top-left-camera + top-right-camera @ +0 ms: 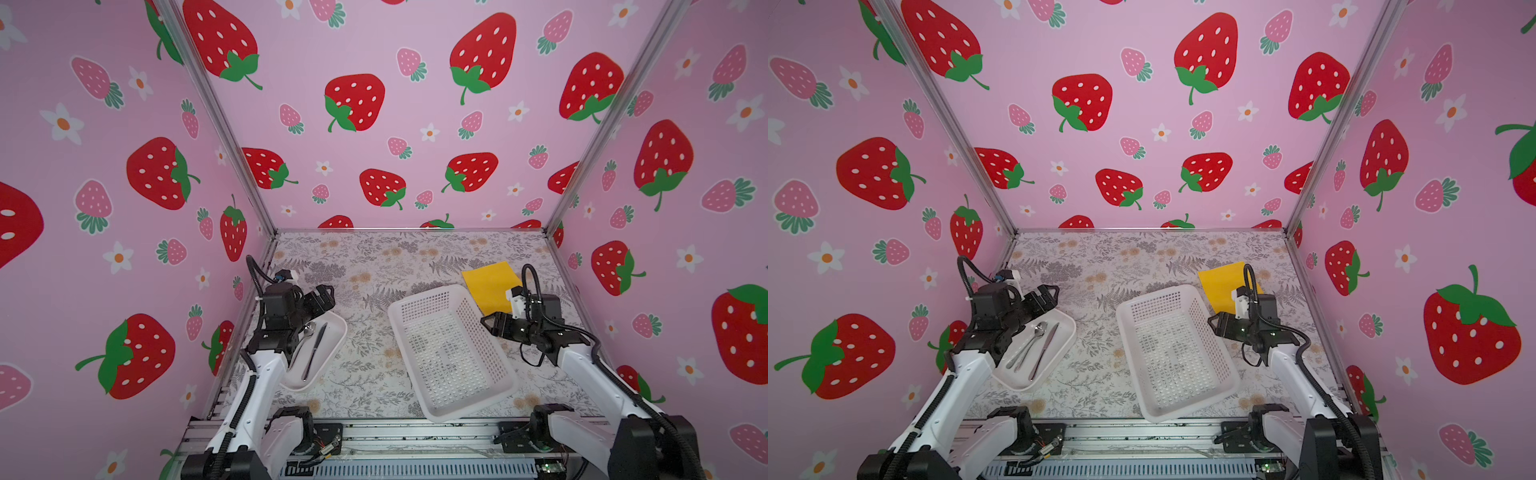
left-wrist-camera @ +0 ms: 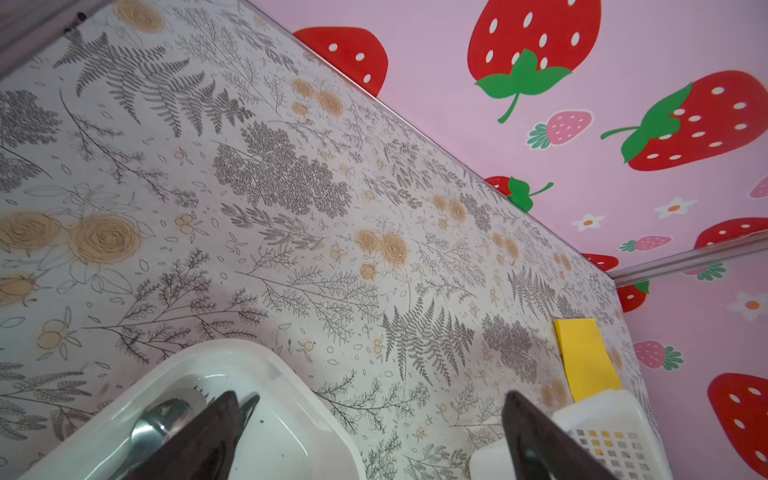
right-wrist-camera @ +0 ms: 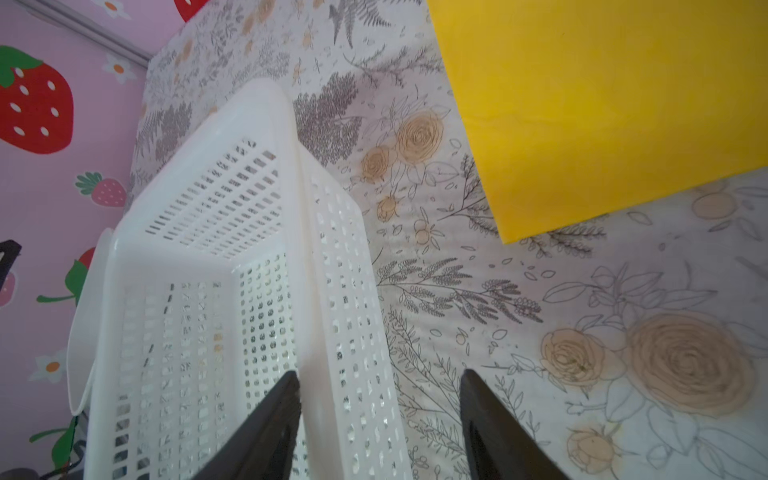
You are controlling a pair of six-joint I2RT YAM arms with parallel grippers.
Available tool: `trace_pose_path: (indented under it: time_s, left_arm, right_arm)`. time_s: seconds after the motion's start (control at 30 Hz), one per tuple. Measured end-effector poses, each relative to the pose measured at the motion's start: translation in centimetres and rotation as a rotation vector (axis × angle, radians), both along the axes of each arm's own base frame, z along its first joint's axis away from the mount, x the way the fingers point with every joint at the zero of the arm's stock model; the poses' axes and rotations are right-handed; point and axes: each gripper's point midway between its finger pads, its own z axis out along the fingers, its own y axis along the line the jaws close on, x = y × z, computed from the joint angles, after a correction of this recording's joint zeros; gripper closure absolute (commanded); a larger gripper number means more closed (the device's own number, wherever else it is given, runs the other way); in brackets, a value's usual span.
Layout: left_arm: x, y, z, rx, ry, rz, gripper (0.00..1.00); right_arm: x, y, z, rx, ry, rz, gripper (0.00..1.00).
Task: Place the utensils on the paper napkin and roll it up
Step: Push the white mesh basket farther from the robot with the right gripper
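The utensils (image 1: 317, 350) (image 1: 1045, 350), slender silvery pieces with a spoon (image 2: 158, 419) among them, lie in a smooth white tray (image 1: 335, 328) (image 1: 1065, 332) (image 2: 266, 374) at the left. My left gripper (image 1: 322, 297) (image 1: 1044, 297) (image 2: 370, 401) hangs open over the tray's far end and holds nothing. The yellow paper napkin (image 1: 490, 286) (image 1: 1221, 282) (image 2: 584, 357) (image 3: 602, 104) lies flat at the back right, partly behind the right arm. My right gripper (image 1: 490, 324) (image 1: 1217, 324) (image 3: 380, 376) stands open astride the basket's right wall, one finger inside and one outside.
A white perforated basket (image 1: 419, 296) (image 1: 1152, 296) (image 2: 602, 409) (image 3: 266, 108) sits slanted in the middle, with nothing in it, its far corner close to the napkin. Pink strawberry walls close the table on three sides. A metal rail runs along the front edge.
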Motion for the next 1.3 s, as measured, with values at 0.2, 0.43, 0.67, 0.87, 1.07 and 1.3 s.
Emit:
trace_pose_path:
  time_s: [0.2,0.43,0.67,0.87,1.07,1.3]
  left_arm:
    - [-0.5,-0.6,-0.6,-0.019,0.032,-0.027,0.0]
    - [-0.7,-0.7,-0.7,-0.022,0.063,-0.035,0.0]
    - [-0.9,-0.7,-0.6,-0.02,0.08,-0.037,0.0]
    - [-1.2,-0.7,-1.1,-0.015,0.117,-0.043,0.01]
    - [-1.2,-0.8,-1.1,-0.011,0.124,-0.051,0.01]
    - [-1.8,-1.0,-1.6,-0.01,0.152,-0.063,0.01]
  right_arm:
    - [-0.5,1.9,-0.9,-0.023,0.056,0.077,0.56]
    - [0.7,3.9,-1.5,-0.111,0.079,0.096,0.78]
    - [4.2,7.7,-1.4,-0.169,0.068,0.071,0.91]
    - [9.2,10.9,-1.2,-0.187,0.053,0.009,0.91]
    - [14.8,13.8,-0.9,-0.147,0.031,-0.084,0.91]
    - [20.1,17.2,-0.7,-0.075,0.003,-0.167,0.85]
